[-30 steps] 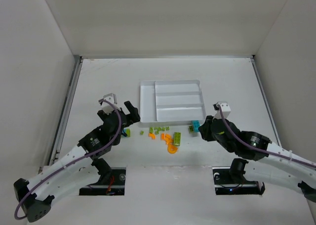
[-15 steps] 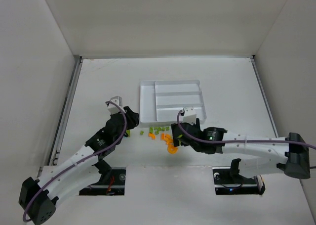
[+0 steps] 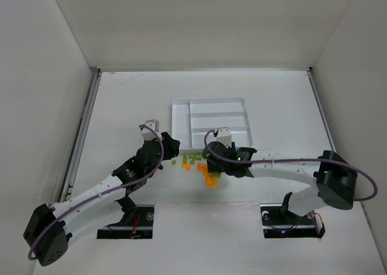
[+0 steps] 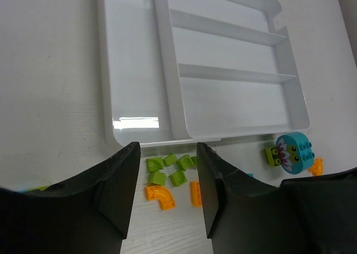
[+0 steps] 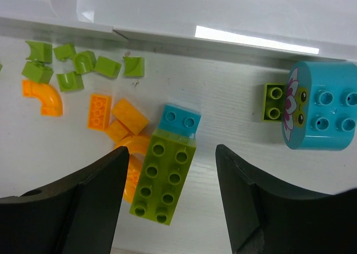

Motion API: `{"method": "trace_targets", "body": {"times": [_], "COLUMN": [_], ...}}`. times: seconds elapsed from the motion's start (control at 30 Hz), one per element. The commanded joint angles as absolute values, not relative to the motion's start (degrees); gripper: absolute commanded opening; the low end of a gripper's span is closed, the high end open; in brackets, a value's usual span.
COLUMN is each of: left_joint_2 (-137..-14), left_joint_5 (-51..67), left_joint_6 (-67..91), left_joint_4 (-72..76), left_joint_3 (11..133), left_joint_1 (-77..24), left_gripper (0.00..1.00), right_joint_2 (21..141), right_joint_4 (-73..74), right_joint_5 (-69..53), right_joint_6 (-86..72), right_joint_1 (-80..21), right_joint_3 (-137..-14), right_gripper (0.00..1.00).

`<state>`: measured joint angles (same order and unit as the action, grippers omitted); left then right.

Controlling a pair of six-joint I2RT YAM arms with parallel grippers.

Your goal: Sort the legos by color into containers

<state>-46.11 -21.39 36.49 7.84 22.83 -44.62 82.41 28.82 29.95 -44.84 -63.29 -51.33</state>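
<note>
The white counter (image 3: 121,100) is carrying everything. The white tray (image 3: 217,109) is sitting near its middle, w/ the narrow section on the left arm's side and the three long sections running alongside. The left arm (image 3: 97,189) is lying stretched in from the left. The right arm (image 3: 284,164) is spanning across from the right.

The left tool (image 3: 173,147) is hanging by the tray's near-left corner, jaws standing apart and gripping no piece. The right tool (image 3: 211,163) is hanging over the lego pile, jaws also standing apart. I cannot tell how high either tool is hanging.

All legos are lying on the counter, just outside the tray's near wall.
- The teal round block (image 5: 321,113) is sitting off to the side of the right tool's fingers (image 5: 83,204), outside their gap, w/ a lime 1x2 piece (image 5: 273,102) touching its side.
- The lime 2x4 brick (image 5: 163,176) is lying tilted in the gap btwn those fingers, apart from both.
- The cyan brick (image 5: 179,120) is touching its far end.
- The orange bricks (image 5: 114,117) are lying just beside it.
- The orange elbow (image 4: 160,196) and the small lime bricks (image 4: 170,169) are showing in the gap btwn the left tool's fingers (image 4: 120,192), near the tray wall.
</note>
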Motion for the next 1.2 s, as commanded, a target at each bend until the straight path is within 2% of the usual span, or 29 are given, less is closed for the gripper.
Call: {"method": "trace_targets", "body": {"times": [0.0, 0.33, 0.53, 0.6, 0.7, 0.73, 0.8, 0.9, 0.97, 1.17], "left_joint_2": [-45.9, -43.9, -41.7, -41.7, -42.2, -42.4, -42.9, -43.8, -44.2, -45.7], "left_joint_5": [-21.7, -21.4, -21.7, -21.7, -21.7, -21.7, -21.9, -21.9, -22.0, -20.4], "left_joint_6": [36.3, 36.3, 37.2, 37.5, 38.3, 38.8, 39.3, 39.5, 39.7, 40.8], "left_joint_4": [11.4, 11.0, 9.9, 9.8, 9.9, 10.2, 10.4, 10.5, 10.5, 9.9], "left_joint_3": [22.4, 22.2, 21.0, 20.9, 20.9, 20.9, 20.8, 21.7, 22.3, 26.1], "left_joint_1": [-44.9, -44.5, -44.5, -44.7, -44.8, -44.9, -45.0, -45.2, -45.5, -46.0], "left_gripper": [0.43, 0.43, 0.43, 0.43, 0.43, 0.43, 0.43, 0.43, 0.43, 0.48], "right_joint_2": [83.7, 85.0, 85.1, 85.1, 85.5, 85.7, 85.2, 81.9, 79.6, 66.0], "right_joint_4": [25.8, 24.6, 22.5, 22.1, 21.5, 21.5, 21.6, 21.2, 20.6, 16.0], "right_joint_5": [28.2, 23.5, 20.5, 20.0, 18.9, 18.7, 19.3, 21.4, 22.1, 22.7], "right_joint_6": [-45.2, -46.1, -45.8, -45.8, -45.1, -44.9, -44.7, -45.2, -45.0, -42.6], "right_joint_1": [-62.4, -60.2, -58.9, -58.6, -58.3, -58.3, -58.4, -58.3, -57.9, -54.3], "right_joint_3": [-53.7, -51.9, -50.1, -49.4, -49.0, -49.0, -48.7, -47.3, -46.6, -44.1], "right_gripper": [0.68, 0.61, 0.5, 0.5, 0.58, 0.57, 0.49, 0.3, 0.22, 0.19]}}
